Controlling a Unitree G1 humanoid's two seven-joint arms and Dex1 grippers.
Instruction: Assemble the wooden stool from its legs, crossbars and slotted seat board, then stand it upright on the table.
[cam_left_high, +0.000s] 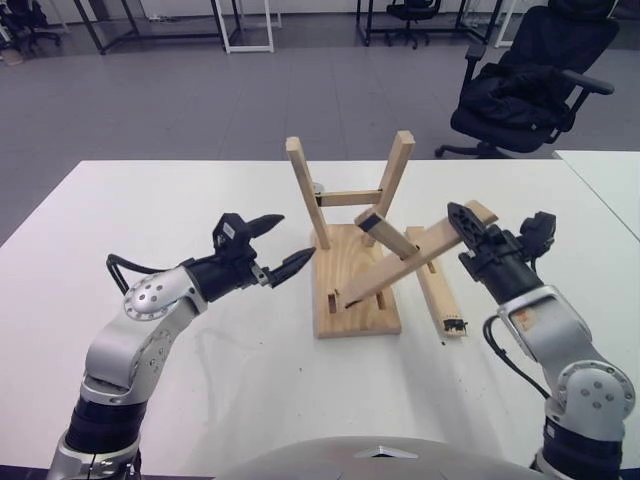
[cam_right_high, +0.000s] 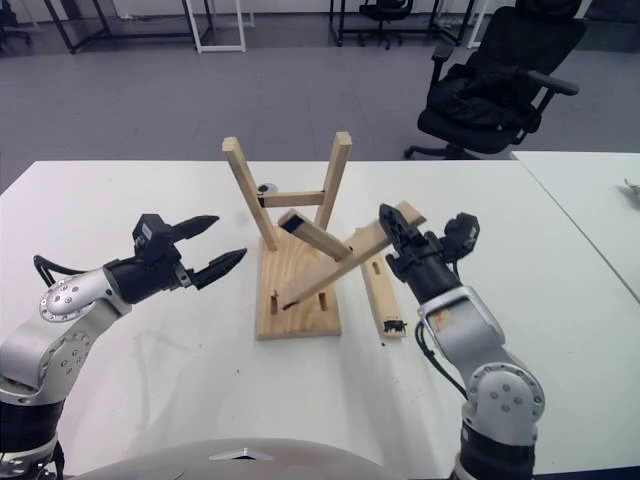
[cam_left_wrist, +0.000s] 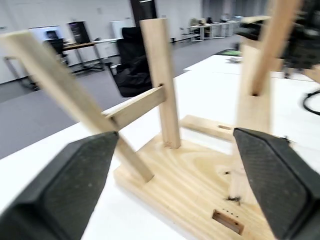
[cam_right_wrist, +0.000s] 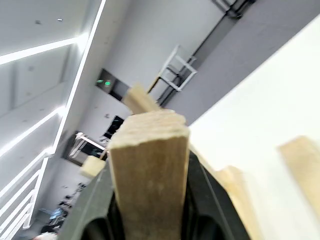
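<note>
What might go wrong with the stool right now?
The tilted leg, clamped by the right jaws, may jam crooked in a slot of the seat board. It leans close to the two standing legs and might knock them over. The left jaws are open beside the board, so it may slide.

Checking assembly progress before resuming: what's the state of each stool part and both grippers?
Pale wooden slotted seat board: flat on the white table, slots up.
Two upright wooden legs: seated in the board, splayed, joined by a crossbar.
Slanted wooden leg: held, lower end at a board slot.
Loose wooden leg: lying on the table beside the board.
Left gripper: open, empty.
Right gripper: shut on the slanted wooden leg.
</note>
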